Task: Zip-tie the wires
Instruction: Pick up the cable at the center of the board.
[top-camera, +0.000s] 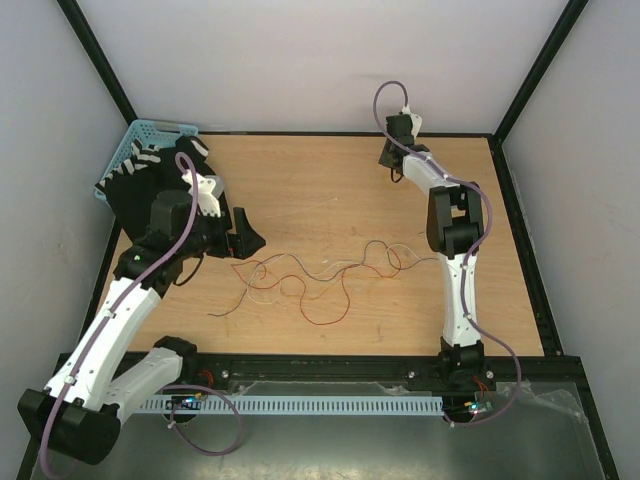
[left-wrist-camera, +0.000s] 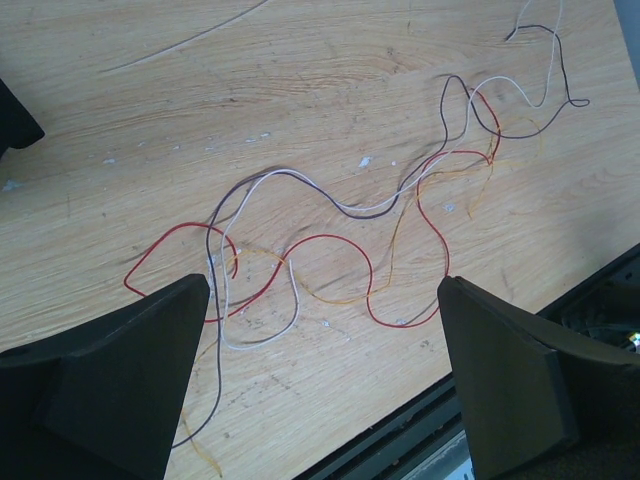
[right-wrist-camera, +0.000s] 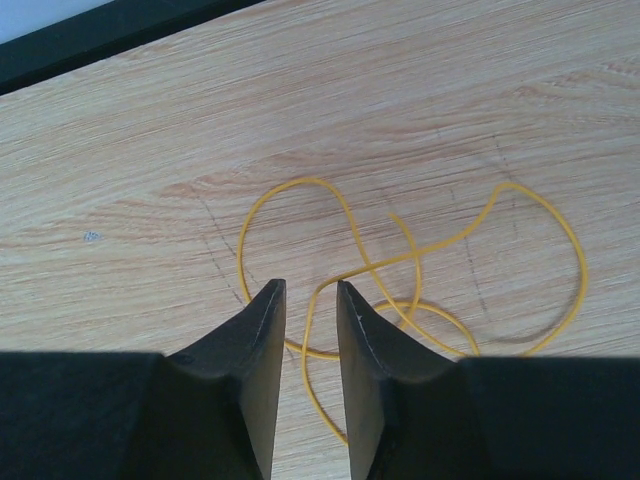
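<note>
So, nearest: left hand (left-wrist-camera: 325, 285) is splayed wide, tipped down over the wires (top-camera: 290, 272), which sprawl across mid desk (top-camera: 300, 180), prob lining up a gather. Further back, right hand (right-wrist-camera: 310, 288) is nearly pinched, slim gap, gripping nothing afaict, low over a stray yellow strand (right-wrist-camera: 300, 181). One zip tie spotted.

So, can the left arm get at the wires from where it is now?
Probably yes. The left gripper hangs open right above one end of the wires, which lie loose on the table, and nothing shows between gripper and wires.
</note>
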